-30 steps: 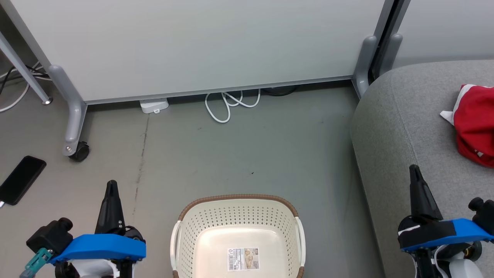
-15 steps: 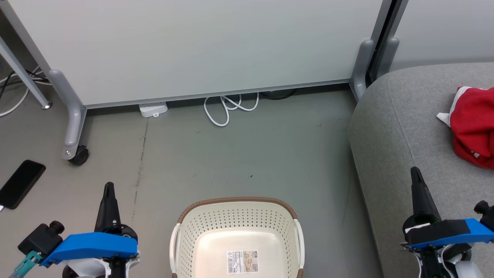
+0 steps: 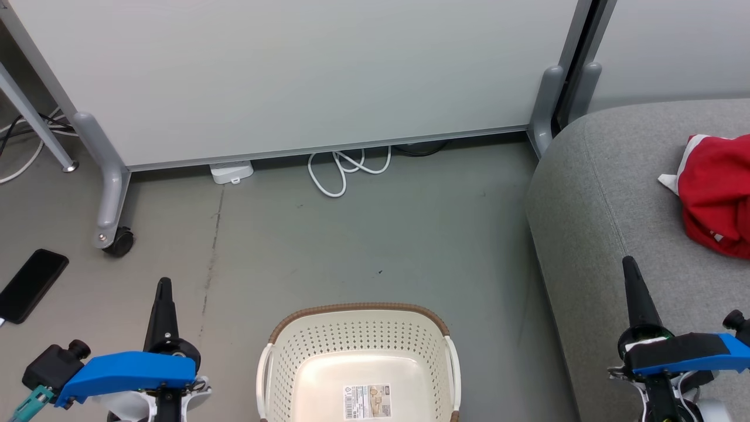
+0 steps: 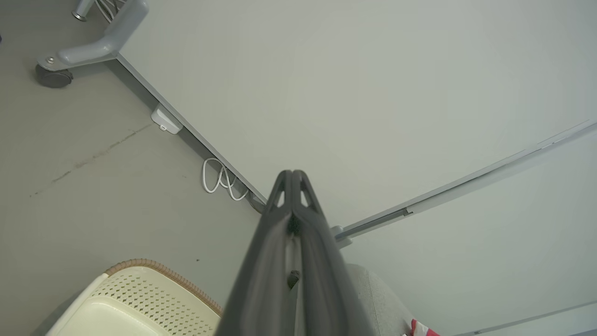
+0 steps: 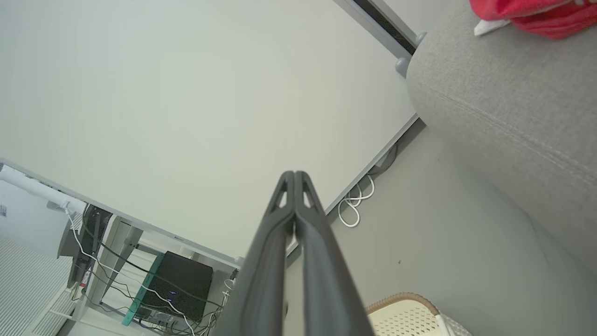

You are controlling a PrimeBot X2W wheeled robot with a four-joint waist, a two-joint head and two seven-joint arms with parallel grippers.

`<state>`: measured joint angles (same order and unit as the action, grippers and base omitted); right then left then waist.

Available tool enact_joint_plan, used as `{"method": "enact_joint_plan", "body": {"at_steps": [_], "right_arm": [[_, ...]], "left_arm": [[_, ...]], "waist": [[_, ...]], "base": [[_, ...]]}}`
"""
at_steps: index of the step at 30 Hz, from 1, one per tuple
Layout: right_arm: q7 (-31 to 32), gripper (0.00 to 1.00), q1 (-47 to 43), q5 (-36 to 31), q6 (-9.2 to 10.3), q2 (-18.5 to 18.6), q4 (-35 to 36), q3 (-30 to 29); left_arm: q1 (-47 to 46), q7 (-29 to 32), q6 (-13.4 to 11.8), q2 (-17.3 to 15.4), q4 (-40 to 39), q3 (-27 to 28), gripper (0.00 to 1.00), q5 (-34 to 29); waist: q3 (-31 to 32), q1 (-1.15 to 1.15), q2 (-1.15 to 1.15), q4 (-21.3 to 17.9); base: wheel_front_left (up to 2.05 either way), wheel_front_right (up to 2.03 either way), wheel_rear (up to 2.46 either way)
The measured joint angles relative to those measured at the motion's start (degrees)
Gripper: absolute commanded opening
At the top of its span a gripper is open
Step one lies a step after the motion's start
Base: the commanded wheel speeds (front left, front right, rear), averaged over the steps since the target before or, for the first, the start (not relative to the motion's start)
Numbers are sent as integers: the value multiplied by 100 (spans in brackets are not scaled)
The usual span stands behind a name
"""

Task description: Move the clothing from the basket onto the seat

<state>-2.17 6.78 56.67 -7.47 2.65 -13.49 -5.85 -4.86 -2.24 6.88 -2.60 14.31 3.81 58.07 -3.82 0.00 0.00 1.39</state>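
holding my left gripper (image 3: pixel 163 285) and right gripper (image 3: pixel 629 262) pinched shut on nothing, because the basket (image 3: pixel 357 306) looks bare and the clothing (image 3: pixel 718 193) lies on the seat (image 3: pixel 597 193).

Left hand (image 3: pixel 164 282): head view lower left, fingers pressed together, pointing up, empty.
Right hand (image 3: pixel 629 262): lower right, fingers pressed together, pointing up, empty.

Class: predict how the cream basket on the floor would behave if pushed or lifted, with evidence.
The basket looks empty, its label bare on the bottom, so it is probably light. Moulded perforated walls suggest it keeps its shape. On the smooth floor a push would likely slide it rather than tip it.
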Motion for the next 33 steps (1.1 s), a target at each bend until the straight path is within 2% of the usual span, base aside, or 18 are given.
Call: {"method": "enact_joint_plan", "body": {"at_steps": [33], "right_arm": [[464,0,-19,1919,0,2,-25,-32]], "left_arm": [[-52,474,22,-9,-7,138,0,1847]], "waist": [[171,0,0,-65]], "base": [[0,0,0]]}}
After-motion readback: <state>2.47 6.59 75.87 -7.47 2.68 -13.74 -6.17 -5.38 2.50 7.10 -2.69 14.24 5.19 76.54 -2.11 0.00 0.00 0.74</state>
